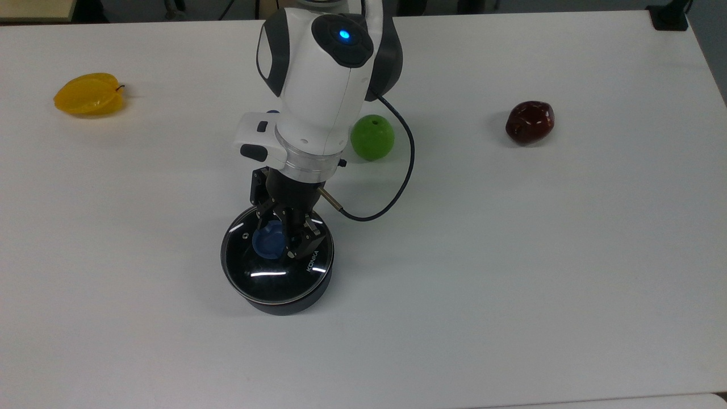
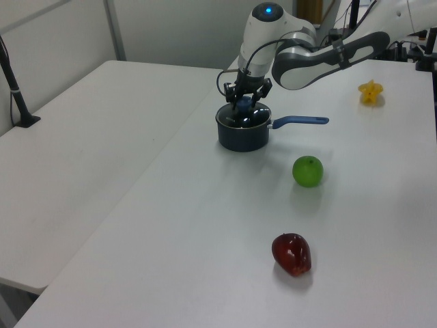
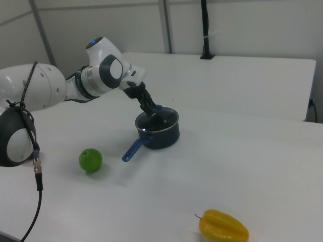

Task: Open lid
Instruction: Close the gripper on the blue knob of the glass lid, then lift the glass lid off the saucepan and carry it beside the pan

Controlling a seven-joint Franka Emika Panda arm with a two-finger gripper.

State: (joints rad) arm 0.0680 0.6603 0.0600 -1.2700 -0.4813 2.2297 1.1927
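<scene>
The lid (image 1: pixel 276 272), a round glass disc with a metal rim and white "KONKA" lettering, sits flat on a black saucepan (image 1: pixel 284 304) near the table's front in the top view. Its blue centre knob (image 1: pixel 267 243) shows beside the fingers. My gripper (image 1: pixel 282 232) hangs tilted over the lid, open, with one finger on each side of the knob. In the left view the gripper (image 2: pixel 244 102) is low around the knob above the lid (image 2: pixel 242 119). In the right view the gripper (image 3: pixel 156 111) meets the lid (image 3: pixel 160 120) at the knob.
The pan's long blue handle (image 2: pixel 300 121) juts toward the left view's right. A green apple (image 1: pixel 372 137) lies just right of the arm in the top view. A dark red apple (image 1: pixel 529 121) lies at the top view's right and a yellow star fruit (image 1: pixel 89 94) at the far left.
</scene>
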